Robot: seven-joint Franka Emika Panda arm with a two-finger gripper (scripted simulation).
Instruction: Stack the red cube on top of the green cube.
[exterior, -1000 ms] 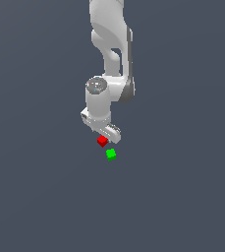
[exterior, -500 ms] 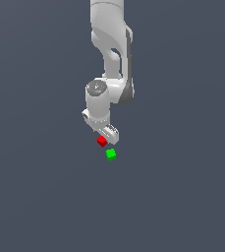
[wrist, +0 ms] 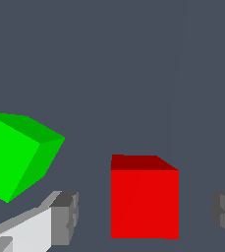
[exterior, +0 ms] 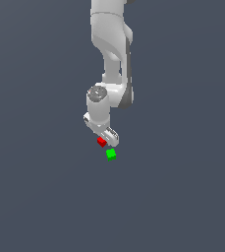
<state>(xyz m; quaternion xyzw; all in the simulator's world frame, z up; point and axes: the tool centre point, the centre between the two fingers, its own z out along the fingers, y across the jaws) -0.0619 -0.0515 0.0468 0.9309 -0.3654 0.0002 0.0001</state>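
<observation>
straddling the red cube (wrist: 144, 202) with jaws wide, gripper (wrist: 146, 216) risks an off-centre pinch, or nudging the nearby green cube (wrist: 16, 155) on closing.

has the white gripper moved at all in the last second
Yes. In the exterior view the white robot gripper sits a little lower over the small bright red cube, just up-left of the small bright green cube, than before.
</observation>
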